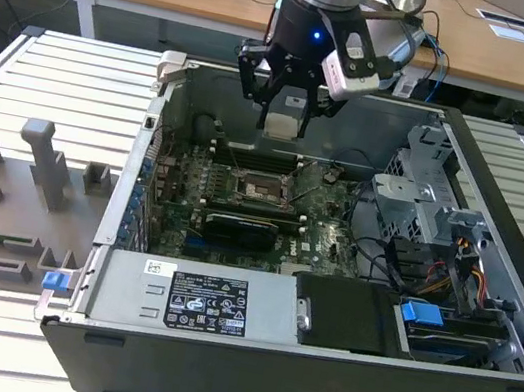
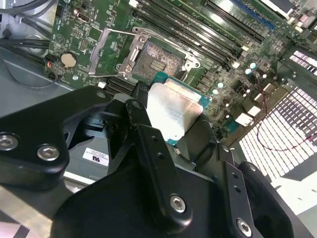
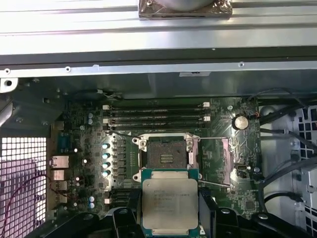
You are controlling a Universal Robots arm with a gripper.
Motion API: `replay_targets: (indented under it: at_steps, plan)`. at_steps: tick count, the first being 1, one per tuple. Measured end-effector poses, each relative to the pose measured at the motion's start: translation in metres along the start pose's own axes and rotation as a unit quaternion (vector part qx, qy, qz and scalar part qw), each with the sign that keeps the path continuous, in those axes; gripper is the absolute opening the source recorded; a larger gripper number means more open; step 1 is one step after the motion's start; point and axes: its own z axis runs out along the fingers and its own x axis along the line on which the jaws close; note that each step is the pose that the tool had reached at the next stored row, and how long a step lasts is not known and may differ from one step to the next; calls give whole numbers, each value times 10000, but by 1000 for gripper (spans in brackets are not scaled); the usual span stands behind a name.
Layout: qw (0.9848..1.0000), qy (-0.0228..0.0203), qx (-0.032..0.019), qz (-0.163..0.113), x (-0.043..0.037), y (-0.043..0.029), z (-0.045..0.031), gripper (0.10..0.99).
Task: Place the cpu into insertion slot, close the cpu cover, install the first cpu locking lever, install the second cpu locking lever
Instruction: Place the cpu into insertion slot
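Cpu (image 3: 170,206) is pinched flat in my pincer (image 1: 285,111), hovering over the open insertion slot (image 3: 166,157), well apart from it.

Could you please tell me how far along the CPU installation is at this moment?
Done: the claw grips the cpu above the motherboard. In hand: the chip hangs short of the insertion slot, whose pin field lies bare. Left: seating it, shutting the cpu cover, which stands open, and locking it.
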Motion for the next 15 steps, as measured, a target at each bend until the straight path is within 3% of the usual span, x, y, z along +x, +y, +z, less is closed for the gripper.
replay_targets:
  at_steps: [1,2,3,5,8,15]
  plan:
    - [10000,0,14,0,0,1,14,545]
    - [9999,-3,123,2,-1,13,52,545]
    - [9998,-5,200,2,-1,32,70,545]
    - [9997,-6,243,-1,0,78,103,545]
    - [9997,-6,256,-11,1,148,191,545]
    - [9996,-5,282,-37,-22,191,351,545]
